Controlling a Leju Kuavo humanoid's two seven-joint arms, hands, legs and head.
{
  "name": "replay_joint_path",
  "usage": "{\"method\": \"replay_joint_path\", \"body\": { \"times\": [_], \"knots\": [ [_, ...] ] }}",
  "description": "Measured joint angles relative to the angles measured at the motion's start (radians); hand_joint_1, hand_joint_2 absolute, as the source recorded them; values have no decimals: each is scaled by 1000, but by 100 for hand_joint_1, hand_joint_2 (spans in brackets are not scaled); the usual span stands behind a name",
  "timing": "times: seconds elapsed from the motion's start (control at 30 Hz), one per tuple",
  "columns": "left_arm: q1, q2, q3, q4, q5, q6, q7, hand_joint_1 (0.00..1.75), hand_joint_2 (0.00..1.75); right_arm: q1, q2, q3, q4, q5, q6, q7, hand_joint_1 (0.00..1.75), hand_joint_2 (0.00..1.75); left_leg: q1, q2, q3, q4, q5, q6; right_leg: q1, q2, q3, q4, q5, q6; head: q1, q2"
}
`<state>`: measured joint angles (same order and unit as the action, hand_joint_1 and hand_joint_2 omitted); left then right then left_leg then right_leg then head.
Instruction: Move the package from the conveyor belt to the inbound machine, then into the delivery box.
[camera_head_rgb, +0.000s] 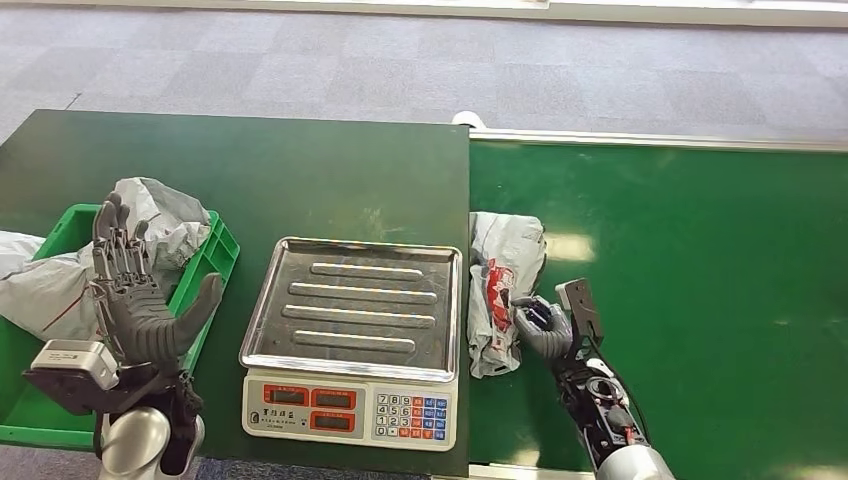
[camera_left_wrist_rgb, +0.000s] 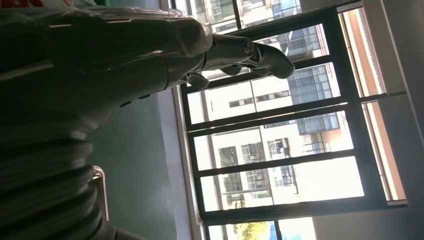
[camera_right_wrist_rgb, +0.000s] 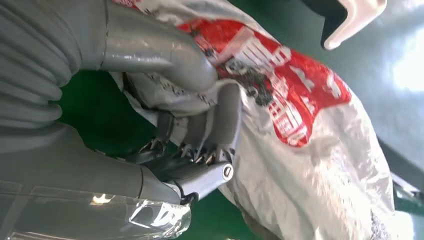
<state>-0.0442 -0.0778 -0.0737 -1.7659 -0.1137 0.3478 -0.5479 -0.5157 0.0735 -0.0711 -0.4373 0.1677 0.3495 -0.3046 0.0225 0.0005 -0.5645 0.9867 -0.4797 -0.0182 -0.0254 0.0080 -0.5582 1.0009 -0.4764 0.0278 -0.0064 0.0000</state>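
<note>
A grey plastic package (camera_head_rgb: 500, 285) with red print lies on the green conveyor belt (camera_head_rgb: 690, 260), right beside the scale. My right hand (camera_head_rgb: 541, 328) presses against its right side; in the right wrist view the thumb and fingers (camera_right_wrist_rgb: 215, 125) are curled against the package (camera_right_wrist_rgb: 310, 150). The inbound machine, a scale with a steel tray (camera_head_rgb: 360, 305) and a keypad (camera_head_rgb: 410, 415), stands bare on the dark table. My left hand (camera_head_rgb: 135, 290) is raised with fingers spread in front of the green delivery box (camera_head_rgb: 205, 265), holding nothing; its fingers (camera_left_wrist_rgb: 245, 52) show against windows.
The green delivery box holds grey packages (camera_head_rgb: 150, 225), and another grey package (camera_head_rgb: 40, 290) hangs over its left side. The dark green table (camera_head_rgb: 250, 170) meets the conveyor at a seam beside the scale. Grey carpet floor (camera_head_rgb: 400, 60) lies beyond.
</note>
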Motion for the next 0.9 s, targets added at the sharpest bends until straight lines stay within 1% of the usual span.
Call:
{"method": "replay_joint_path", "body": {
  "times": [0.3, 0.43, 0.57, 0.73, 0.8, 0.87, 0.9],
  "knots": [
    [19, 0, 7, -10, 0, 7, 2, 0, 175, 0, 5, -10, -25, -10, -96, 9, 175, 175, 0, 0, 0, 0, 0, 0, 0, 0, 0, 0, 0, 0, 0, 0],
    [27, 0, 9, -10, -1, 12, 2, 0, 175, 18, 8, -11, -81, -11, -182, 4, 175, 175, 0, 0, 0, 0, 0, 0, 0, 0, 0, 0, 0, 0, 0, 0],
    [43, -6, 9, -17, -14, 20, 2, 0, 175, 69, 22, -11, -233, 4, -290, 6, 175, 175, 0, 0, 0, 0, 0, 0, 0, 0, 0, 0, 0, 0, 0, 0],
    [54, -14, 9, -19, -20, 23, 2, 0, 175, 158, 43, -2, -496, 18, -356, 15, 175, 175, 0, -1, 0, 0, 0, 0, 0, 0, 0, 0, 0, 0, 0, 0],
    [54, -16, 9, -19, -21, 23, 2, 0, 175, 191, 47, 6, -591, 31, -376, 28, 87, 175, 0, 0, 0, 0, 0, 0, 0, 0, 0, 0, 0, 0, 0, 0],
    [54, -18, 9, -19, -21, 23, 2, 0, 175, 217, 48, 16, -663, 59, -394, 65, 0, 175, 0, 0, 0, 0, 0, 0, 0, 0, 0, 0, 0, 0, 0, 0],
    [54, -18, 9, -19, -21, 23, 2, 0, 175, 227, 48, 21, -689, 76, -402, 88, 0, 175, 0, 0, 0, 0, 0, 0, 0, 0, 0, 0, 0, 0, 0, 0]
  ]
}}
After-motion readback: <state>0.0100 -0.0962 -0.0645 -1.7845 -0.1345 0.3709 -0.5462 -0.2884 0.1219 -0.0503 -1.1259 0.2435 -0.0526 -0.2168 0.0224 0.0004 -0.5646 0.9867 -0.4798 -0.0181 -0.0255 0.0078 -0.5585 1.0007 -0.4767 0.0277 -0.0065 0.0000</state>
